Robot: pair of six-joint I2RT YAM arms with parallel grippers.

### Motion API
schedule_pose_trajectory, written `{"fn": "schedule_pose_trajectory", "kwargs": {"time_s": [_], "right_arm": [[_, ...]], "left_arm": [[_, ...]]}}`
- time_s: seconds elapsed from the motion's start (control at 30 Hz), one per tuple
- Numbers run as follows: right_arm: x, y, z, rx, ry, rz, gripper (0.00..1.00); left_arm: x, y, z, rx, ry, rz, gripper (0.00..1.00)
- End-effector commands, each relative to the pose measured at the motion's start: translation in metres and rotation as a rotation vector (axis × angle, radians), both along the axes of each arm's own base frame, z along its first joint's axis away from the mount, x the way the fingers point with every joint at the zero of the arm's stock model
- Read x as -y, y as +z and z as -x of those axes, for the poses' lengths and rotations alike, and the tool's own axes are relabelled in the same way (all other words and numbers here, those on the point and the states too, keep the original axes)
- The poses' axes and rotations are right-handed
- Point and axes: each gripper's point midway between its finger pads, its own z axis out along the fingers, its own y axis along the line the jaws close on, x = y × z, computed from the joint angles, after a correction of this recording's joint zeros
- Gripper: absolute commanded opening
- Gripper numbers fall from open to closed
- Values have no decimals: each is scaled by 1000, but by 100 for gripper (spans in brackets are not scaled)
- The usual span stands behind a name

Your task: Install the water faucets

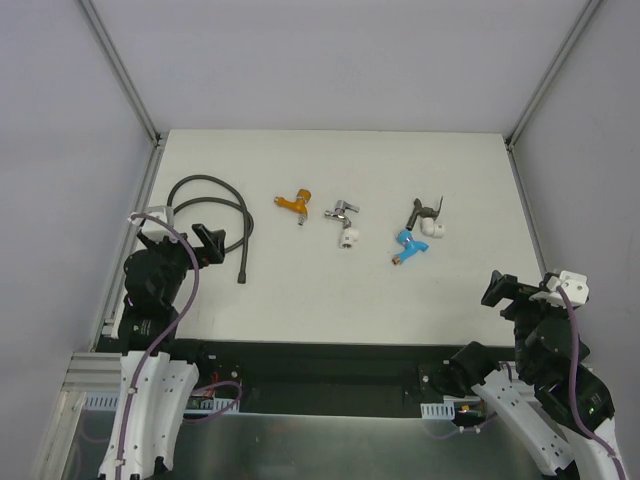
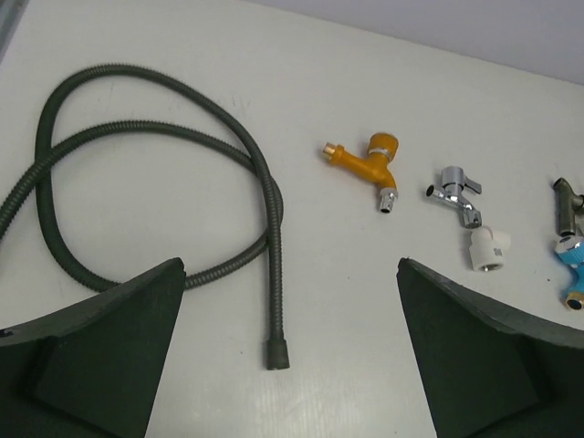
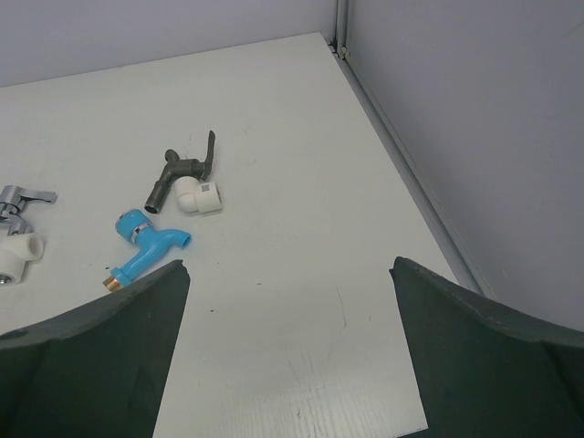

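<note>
White elbow fitting against grey-brown faucet bears unreadable print.

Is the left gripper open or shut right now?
Open: the left gripper holds nothing, its fingers wide apart in the wrist view.

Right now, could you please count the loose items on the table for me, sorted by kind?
Faucets: 4, namely orange faucet, chrome faucet, blue faucet, dark grey faucet
White elbow fittings: 2, one by the chrome faucet, one by the dark grey faucet
Hose: 1
Total: 7
</note>
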Motion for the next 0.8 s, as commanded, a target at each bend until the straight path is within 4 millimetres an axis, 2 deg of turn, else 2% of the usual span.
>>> {"fn": "schedule_pose_trajectory", "kwargs": {"time_s": [0.0,0.07,0.1,0.17,0.2,0.27,0.3,0.4,0.67,0.7,0.77], "right_arm": [[16,16,22,179,10,-118,96],[15,16,22,178,12,-117,96],[15,16,22,179,14,-119,96],[14,15,22,176,17,-117,96],[13,16,21,177,27,-118,96],[12,15,21,175,34,-115,96],[11,16,21,175,41,-116,96],[11,16,21,175,40,-116,96],[4,16,19,176,75,-107,96],[3,16,19,176,81,-107,96],[2,16,19,176,86,-107,96]], "left_arm": [[1,-19,-9,-179,30,96,99],[3,-31,-10,-257,48,143,99],[4,-49,-9,-342,54,159,99],[10,-65,-8,-423,46,197,99],[12,-80,-7,-497,42,207,99],[22,-91,-6,-566,1,237,99],[24,-104,-6,-630,-2,243,99],[31,-125,1,-746,-5,231,99],[49,-160,8,-890,45,90,97],[45,-169,7,-919,80,63,96],[45,-171,3,-930,103,62,94]]}}
